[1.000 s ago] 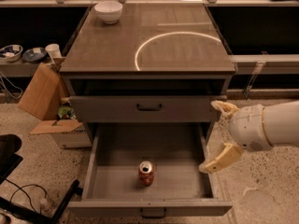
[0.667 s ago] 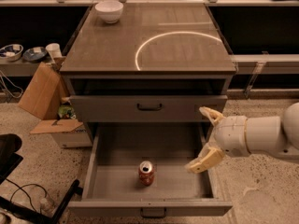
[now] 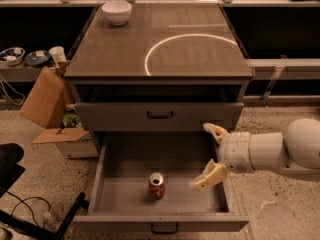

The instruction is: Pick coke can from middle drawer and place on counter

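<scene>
The coke can [image 3: 157, 185], red with a silver top, stands upright on the floor of the open middle drawer [image 3: 120, 196], near its front centre. My gripper [image 3: 204, 156] is open, its two tan fingers spread apart over the drawer's right half, to the right of the can and not touching it. The white arm reaches in from the right. The counter [image 3: 200, 44] is the glossy grey-brown cabinet top above, with a white arc across it.
A white bowl [image 3: 116, 12] sits at the counter's back left corner. A shut drawer front with a black handle [image 3: 160, 115] lies above the open drawer. A cardboard box [image 3: 45, 99] stands on the floor at left, a dark chair base [image 3: 15, 184] at lower left.
My gripper has moved left, from beside the drawer's right wall to over the drawer's right half, closer to the can. The can has not moved.
</scene>
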Robot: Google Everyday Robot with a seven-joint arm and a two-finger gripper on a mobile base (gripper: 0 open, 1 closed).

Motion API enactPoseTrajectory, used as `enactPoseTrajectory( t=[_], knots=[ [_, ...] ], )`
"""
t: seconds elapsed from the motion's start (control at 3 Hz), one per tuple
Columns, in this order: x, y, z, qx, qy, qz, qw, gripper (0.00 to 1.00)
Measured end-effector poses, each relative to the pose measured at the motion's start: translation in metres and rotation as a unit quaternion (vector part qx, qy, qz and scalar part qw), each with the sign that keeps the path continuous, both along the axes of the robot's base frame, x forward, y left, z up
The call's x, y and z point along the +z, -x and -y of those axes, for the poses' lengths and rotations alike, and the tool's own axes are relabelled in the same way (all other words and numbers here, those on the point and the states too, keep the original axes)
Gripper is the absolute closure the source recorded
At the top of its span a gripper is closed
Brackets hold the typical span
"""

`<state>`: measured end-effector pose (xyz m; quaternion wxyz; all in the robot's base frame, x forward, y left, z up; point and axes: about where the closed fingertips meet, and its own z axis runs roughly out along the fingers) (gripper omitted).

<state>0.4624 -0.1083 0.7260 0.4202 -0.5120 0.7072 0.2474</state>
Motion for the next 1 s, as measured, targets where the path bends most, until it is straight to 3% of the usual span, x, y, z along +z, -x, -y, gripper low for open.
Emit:
enactPoseTrajectory(
  t=[0.33,0.67,1.0],
  knots=[
    [-0.012,0.005,-0.011,0.012,-0.009,-0.008,0.9998,0.00],
    [-0.040,-0.005,-0.042,0.041,-0.044,0.006,0.9982,0.00],
    [-0.097,-0.027,-0.068,0.069,-0.082,0.019,0.9940,0.00]
  ],
)
